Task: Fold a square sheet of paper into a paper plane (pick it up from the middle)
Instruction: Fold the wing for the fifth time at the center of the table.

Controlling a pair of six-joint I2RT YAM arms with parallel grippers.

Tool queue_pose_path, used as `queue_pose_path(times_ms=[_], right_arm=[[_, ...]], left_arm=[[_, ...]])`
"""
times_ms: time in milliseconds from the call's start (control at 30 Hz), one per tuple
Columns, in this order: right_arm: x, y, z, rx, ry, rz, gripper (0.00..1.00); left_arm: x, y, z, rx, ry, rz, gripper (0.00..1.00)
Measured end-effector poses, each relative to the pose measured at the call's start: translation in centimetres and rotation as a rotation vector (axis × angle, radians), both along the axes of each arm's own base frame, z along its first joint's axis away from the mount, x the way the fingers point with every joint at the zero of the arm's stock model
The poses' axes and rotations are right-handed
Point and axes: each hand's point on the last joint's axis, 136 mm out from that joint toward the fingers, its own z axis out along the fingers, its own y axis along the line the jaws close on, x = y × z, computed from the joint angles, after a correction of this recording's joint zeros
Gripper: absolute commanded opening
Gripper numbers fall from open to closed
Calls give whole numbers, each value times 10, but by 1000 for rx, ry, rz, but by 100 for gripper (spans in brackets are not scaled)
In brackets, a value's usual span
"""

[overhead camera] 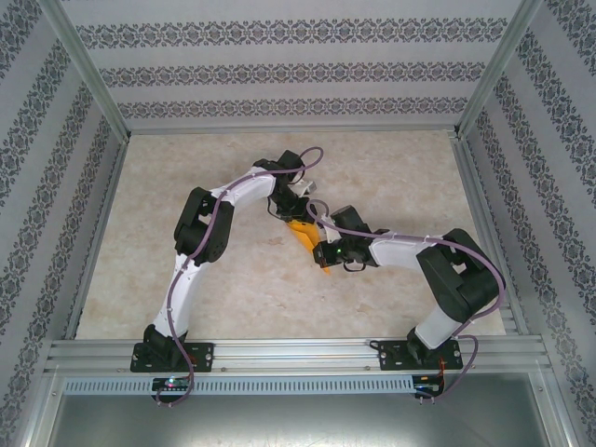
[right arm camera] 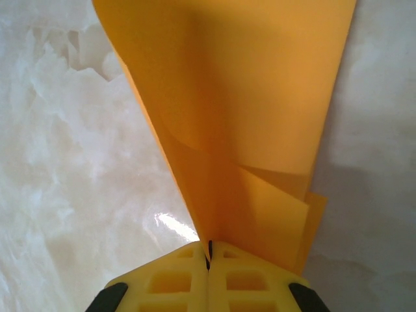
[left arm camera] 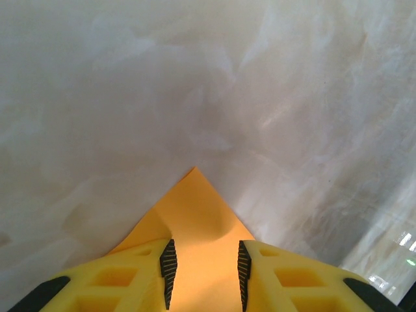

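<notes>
The orange sheet of paper is folded into layers and sits mid-table between both grippers. In the left wrist view its pointed tip reaches forward over the table, and the paper runs under and between the fingers of my left gripper. Those jaws stand apart and straddle it. My left gripper is at the paper's far end. My right gripper is at its near end. In the right wrist view my right gripper is shut on the lower edge of the paper, whose several layers fan upward.
The marble-patterned table top is bordered by aluminium rails at the near edge and by patterned walls at the back and sides. Both arms bend in toward the centre.
</notes>
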Motion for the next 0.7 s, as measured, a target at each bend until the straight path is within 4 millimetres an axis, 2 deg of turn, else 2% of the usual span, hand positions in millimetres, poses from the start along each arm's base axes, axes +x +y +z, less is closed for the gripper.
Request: queue_pose_path(times_ms=[400, 533, 700], right_arm=[[2, -5, 1, -6, 12, 3, 13], [6, -5, 5, -6, 1, 5, 20], [6, -5, 9, -6, -8, 7, 20]], left_arm=[[0, -1, -1, -5, -6, -18, 35], [0, -1, -1, -7, -8, -23, 35], [-1, -1, -1, -7, -11, -29, 35]])
